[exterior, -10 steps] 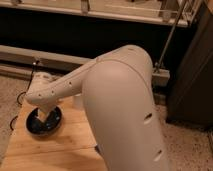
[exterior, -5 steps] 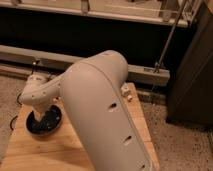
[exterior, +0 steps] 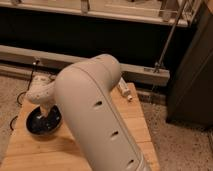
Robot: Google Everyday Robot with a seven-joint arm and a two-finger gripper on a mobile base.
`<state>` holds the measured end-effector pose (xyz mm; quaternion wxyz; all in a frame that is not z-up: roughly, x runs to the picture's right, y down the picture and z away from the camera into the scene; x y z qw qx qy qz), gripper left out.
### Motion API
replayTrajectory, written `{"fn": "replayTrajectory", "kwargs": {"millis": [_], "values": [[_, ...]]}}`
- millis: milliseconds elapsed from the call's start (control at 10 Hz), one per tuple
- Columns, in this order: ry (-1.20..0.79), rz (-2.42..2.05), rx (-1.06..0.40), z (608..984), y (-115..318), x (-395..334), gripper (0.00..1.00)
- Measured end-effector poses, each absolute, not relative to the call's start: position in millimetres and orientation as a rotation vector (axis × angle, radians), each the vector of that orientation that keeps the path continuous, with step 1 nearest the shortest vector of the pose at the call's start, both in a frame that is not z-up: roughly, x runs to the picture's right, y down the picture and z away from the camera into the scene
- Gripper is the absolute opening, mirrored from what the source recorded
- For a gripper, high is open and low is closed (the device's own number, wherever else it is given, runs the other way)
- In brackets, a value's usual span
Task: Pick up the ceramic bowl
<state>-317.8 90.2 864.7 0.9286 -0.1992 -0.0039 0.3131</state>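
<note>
Approach step in hand: claw (exterior: 48,113) hangs low over the ceramic bowl (exterior: 36,125), jaws spread wide and gripping nothing, bowl sitting at the left end of the wooden surface (exterior: 131,120). The arm (exterior: 95,115) blocks much of my view, so I can't tell whether a finger touches the rim. Next move, I reckon: straddle the rim, one finger inside, then close and lift straight

One table (exterior: 35,150) carried two things: one black bowl (exterior: 35,125) near its left edge and one small white tube-like object (exterior: 124,90) at its far edge, towards the right corner. One arm (exterior: 95,115) reached over it, ending in one gripper (exterior: 48,116), jaws apart, that hung over the bowl's inside.
</note>
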Motion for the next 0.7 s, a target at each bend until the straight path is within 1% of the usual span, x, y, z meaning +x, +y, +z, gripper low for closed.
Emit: {"fn": "replayTrajectory", "kwargs": {"millis": [200, 500, 600, 700], "values": [[0.001, 0.639, -0.448, 882, 89, -307, 0.8], [0.016, 0.53, -0.553, 897, 125, -310, 0.79], [0.02, 0.498, -0.572, 902, 135, -312, 0.73], [0.016, 0.481, -0.576, 905, 136, -313, 0.63]]}}
